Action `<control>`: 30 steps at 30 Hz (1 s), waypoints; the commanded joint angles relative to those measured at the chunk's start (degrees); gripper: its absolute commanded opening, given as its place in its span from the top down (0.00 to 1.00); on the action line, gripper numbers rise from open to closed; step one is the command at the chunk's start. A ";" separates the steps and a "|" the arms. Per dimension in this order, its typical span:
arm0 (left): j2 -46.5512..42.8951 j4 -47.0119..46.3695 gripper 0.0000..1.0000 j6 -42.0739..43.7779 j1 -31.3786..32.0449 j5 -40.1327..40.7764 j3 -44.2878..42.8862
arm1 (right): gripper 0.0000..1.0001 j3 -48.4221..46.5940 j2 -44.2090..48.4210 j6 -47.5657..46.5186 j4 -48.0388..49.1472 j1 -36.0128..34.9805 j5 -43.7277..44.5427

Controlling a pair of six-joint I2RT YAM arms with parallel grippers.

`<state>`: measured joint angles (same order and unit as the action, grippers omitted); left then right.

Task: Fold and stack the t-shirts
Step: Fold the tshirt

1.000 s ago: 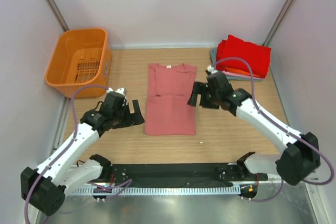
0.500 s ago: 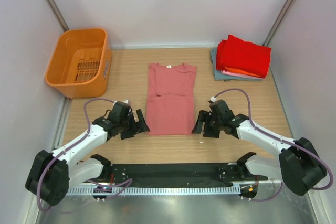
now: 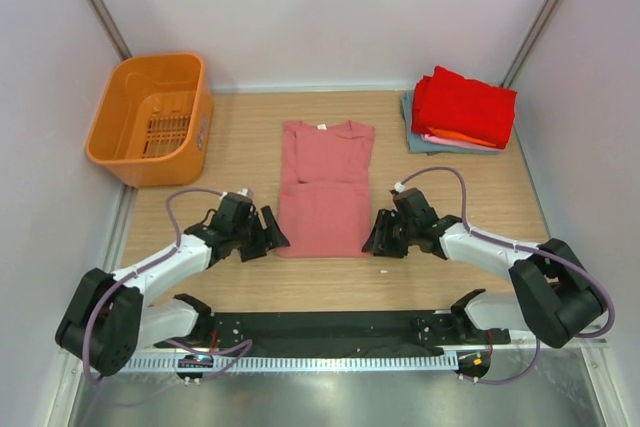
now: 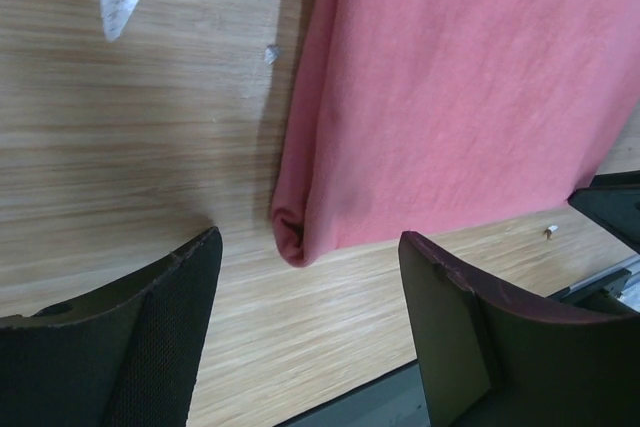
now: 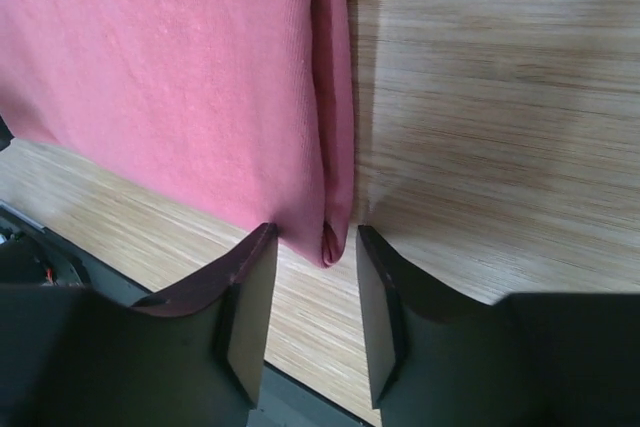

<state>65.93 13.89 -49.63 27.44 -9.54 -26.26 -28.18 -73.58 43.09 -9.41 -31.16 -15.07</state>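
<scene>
The salmon-pink t-shirt (image 3: pixel 325 187) lies flat mid-table, sleeves folded in, white neck label at the far end. My left gripper (image 3: pixel 272 238) is open at its near left corner. In the left wrist view the rolled corner (image 4: pixel 297 234) sits between my wide-open fingertips (image 4: pixel 195 277), just beyond them. My right gripper (image 3: pixel 372 240) is open at the near right corner. In the right wrist view that corner (image 5: pixel 336 237) lies between my fingertips (image 5: pixel 262 267), with a gap on each side. The folded stack, bright red (image 3: pixel 464 105) on top of orange, pale pink and grey-blue, sits at the back right.
The orange plastic basket (image 3: pixel 150 117) stands at the back left. A small white scrap (image 4: pixel 118 2) lies on the wood left of the shirt. A white speck (image 3: pixel 383 271) lies near the right gripper. The black base rail (image 3: pixel 320 327) runs along the near edge.
Both grippers have moved from beside the shirt's middle toward me, down to its near hem corners. The shirt and the stack have not moved.
</scene>
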 commanded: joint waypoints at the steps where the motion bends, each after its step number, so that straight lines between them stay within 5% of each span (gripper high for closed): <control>1: 2.62 -2.11 0.27 -0.47 0.86 -0.39 1.39 | 0.58 -0.47 -0.51 -0.02 3.17 -0.31 -1.10; 8: 5.87 -3.25 0.38 -1.35 2.70 0.49 1.39 | 0.69 -0.47 -1.21 0.15 3.52 -0.22 -1.54; 15: 7.81 -5.01 0.90 -1.88 4.11 0.49 1.30 | 0.90 -0.91 -1.57 -0.38 3.00 -0.22 -1.98; 17: 7.55 -4.75 0.97 -2.05 4.37 0.57 1.21 | 0.94 -0.91 -1.39 -0.46 2.47 -0.22 -2.33; 30: -9.76 11.24 1.00 -10.04 15.09 6.46 -0.72 | 0.99 -1.43 19.16 2.70 -15.63 -2.15 0.04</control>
<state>59.66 18.26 -55.99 39.94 -5.72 -25.98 -28.18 -59.35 44.07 -18.59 -32.53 -15.81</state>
